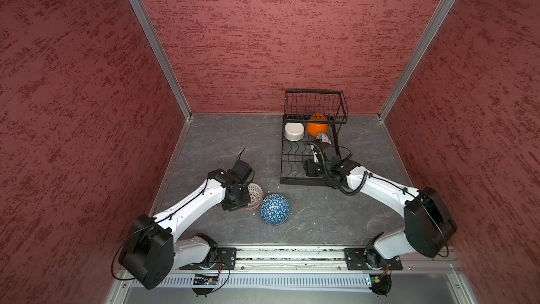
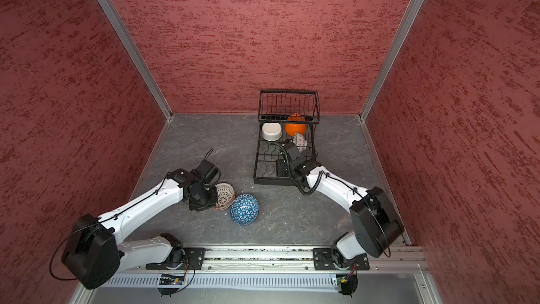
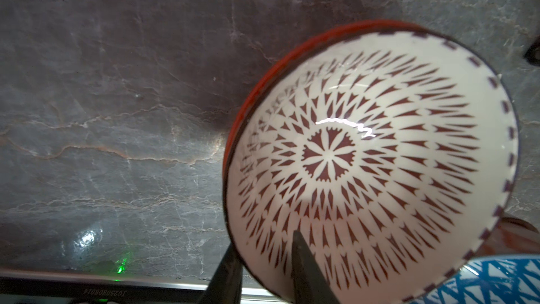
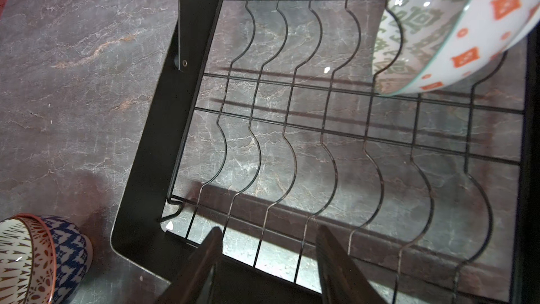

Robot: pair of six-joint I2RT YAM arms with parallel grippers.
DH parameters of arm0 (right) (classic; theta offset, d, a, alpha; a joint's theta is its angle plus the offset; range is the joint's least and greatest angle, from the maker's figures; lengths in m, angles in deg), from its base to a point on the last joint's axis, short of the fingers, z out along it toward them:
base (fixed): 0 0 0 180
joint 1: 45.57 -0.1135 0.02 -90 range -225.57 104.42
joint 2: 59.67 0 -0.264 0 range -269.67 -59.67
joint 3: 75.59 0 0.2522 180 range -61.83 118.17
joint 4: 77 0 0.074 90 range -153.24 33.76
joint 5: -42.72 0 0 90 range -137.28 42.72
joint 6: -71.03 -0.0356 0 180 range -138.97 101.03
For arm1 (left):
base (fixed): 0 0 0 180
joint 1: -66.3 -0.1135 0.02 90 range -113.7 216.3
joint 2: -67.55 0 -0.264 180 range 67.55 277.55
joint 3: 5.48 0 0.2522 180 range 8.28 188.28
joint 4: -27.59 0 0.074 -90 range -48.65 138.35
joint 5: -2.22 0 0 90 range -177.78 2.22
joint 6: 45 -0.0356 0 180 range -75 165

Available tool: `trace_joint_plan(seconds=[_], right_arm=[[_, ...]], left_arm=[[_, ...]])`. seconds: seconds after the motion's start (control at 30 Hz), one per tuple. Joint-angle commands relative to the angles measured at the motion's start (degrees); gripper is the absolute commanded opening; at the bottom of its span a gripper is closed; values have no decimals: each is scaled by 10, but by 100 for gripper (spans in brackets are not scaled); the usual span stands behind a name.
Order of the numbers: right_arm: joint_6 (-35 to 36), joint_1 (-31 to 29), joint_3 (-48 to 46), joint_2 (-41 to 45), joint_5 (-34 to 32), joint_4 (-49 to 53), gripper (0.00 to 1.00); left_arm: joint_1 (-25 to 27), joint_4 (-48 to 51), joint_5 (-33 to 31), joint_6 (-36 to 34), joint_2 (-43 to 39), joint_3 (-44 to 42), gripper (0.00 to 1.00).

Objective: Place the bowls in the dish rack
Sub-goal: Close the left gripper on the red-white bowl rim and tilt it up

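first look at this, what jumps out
The left pincer straddles the rim of a tilted red-and-white bowl near the front of the table, with an upright blue triangle-patterned bowl beside it. Further back, the bright orange bowl and the white bowl sit in the black dish rack. The right pincer hangs open and empty above the rack.

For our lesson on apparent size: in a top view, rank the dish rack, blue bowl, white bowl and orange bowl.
1. dish rack
2. blue bowl
3. white bowl and orange bowl look alike; the orange is partly hidden.
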Motion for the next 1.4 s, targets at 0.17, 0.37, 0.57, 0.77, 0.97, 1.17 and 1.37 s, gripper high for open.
trace_joint_plan(seconds=[0.17,0.37,0.57,0.77,0.97,1.17,1.37], right_arm=[[6,-3,-4,-4,-10,-13,54],[6,-4,-3,-10,-8,-17,54],[5,-4,-3,-15,-6,-20,54],[5,-4,-3,-19,-6,-22,54],[5,-4,-5,-22,-5,-24,54],[5,-3,-4,-25,-4,-24,54],[3,-4,-4,-26,-4,-24,54]], left_arm=[[-3,-17,3,-5,-1,-4,18],[-3,-17,5,-6,-4,-2,14],[-3,-16,5,-9,-8,1,8],[-3,-18,1,-9,-13,3,2],[-4,-21,-9,-9,-21,5,0],[-6,-31,-17,-10,-43,6,0],[-6,-46,-18,-16,-68,15,0]])
